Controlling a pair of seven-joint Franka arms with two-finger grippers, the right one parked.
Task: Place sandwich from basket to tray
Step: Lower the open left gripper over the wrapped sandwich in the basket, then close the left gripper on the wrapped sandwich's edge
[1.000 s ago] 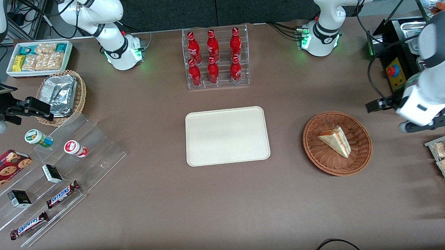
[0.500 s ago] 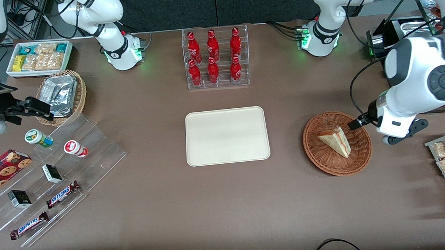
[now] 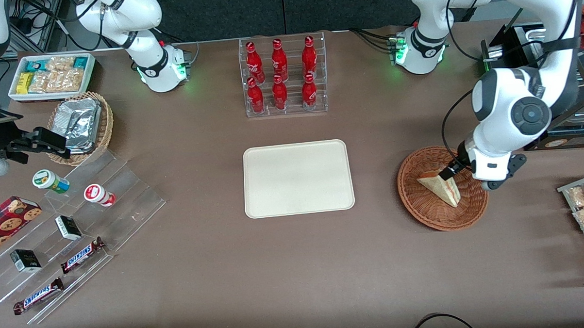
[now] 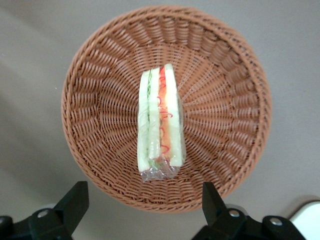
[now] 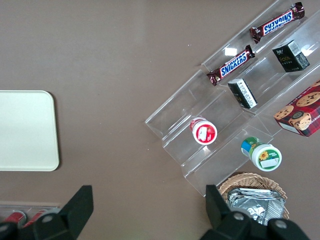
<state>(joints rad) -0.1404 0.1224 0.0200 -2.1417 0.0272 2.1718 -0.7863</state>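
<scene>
- We see the gripper (image 4: pixel 142 205) above the basket (image 4: pixel 95 75), roughly over its middle; its fingers (image 4: pixel 74 202) are spread wide and hold nothing.
- Just ahead of the fingertips we find the sandwich (image 4: pixel 160 125) on the basket floor, on edge, filling layers facing up, sitting within the span of the two fingers.
- The sandwich is untouched by either finger.
- Well apart from the fingers, toward the parked arm's end, we note the tray (image 3: pixel 297 178) flat on the table, bare.
</scene>
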